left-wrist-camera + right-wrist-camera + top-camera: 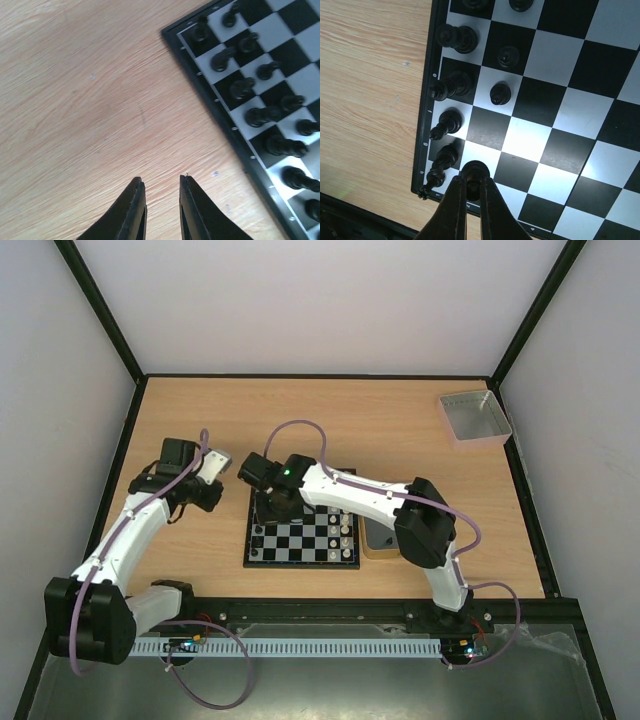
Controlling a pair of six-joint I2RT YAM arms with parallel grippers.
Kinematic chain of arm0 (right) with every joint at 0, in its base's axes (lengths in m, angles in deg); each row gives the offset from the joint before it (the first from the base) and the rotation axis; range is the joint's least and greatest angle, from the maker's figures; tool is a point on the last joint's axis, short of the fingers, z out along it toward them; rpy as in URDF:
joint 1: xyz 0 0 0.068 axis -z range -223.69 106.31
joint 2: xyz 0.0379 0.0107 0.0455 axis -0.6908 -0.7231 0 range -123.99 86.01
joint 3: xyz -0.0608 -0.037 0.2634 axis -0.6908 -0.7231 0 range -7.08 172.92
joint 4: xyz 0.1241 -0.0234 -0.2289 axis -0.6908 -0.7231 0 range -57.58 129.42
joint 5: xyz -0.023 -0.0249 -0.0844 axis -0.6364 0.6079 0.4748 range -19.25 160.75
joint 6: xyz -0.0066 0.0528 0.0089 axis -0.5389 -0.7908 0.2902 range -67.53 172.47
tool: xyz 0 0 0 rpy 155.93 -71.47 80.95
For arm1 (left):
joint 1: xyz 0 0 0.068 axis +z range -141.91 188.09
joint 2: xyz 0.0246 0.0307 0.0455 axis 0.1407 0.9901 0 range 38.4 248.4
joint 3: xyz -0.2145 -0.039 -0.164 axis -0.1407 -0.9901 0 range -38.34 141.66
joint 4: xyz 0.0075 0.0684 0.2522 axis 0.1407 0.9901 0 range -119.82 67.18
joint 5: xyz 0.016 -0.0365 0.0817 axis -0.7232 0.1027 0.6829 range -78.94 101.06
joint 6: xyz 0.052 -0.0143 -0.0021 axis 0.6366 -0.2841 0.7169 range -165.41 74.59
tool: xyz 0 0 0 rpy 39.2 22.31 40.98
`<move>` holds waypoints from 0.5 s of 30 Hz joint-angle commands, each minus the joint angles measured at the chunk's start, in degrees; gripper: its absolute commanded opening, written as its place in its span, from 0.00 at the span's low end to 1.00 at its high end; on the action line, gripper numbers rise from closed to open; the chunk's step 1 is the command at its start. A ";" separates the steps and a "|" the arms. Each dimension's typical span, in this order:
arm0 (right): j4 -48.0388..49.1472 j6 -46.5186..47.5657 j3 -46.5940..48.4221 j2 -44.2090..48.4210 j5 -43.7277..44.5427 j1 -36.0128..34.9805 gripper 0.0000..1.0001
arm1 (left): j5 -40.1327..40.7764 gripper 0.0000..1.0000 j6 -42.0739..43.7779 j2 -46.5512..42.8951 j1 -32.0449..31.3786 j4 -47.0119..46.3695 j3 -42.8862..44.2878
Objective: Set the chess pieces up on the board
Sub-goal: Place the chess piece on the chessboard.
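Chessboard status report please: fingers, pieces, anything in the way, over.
Right fingers shut on a small black chess piece at the edge of the black-and-silver checked chessboard. Left fingers slightly apart, empty, over bare wooden table. Nothing blocking.

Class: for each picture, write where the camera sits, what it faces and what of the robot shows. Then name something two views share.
Top: above and behind the bases, looking down on the table; both arms show: left arm, right arm.
Left wrist: looks down past the open left gripper at bare table and the board edge.
Right wrist: looks down at the board corner; right gripper shut on a black piece.
Shared: both wrist views show the board's black pieces.
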 commanded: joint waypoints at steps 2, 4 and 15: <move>-1.73 1.67 -0.25 -2.07 0.88 -0.63 0.02 | 7.40 0.21 -4.25 -0.58 1.85 -5.03 -2.50; -1.49 1.79 -0.12 -2.62 0.60 -0.63 0.02 | 9.02 0.21 -5.11 -0.29 2.10 -5.83 -2.78; -1.72 2.80 1.42 -5.45 0.73 -0.64 0.02 | 9.29 0.21 -5.24 0.18 2.09 -6.07 -2.98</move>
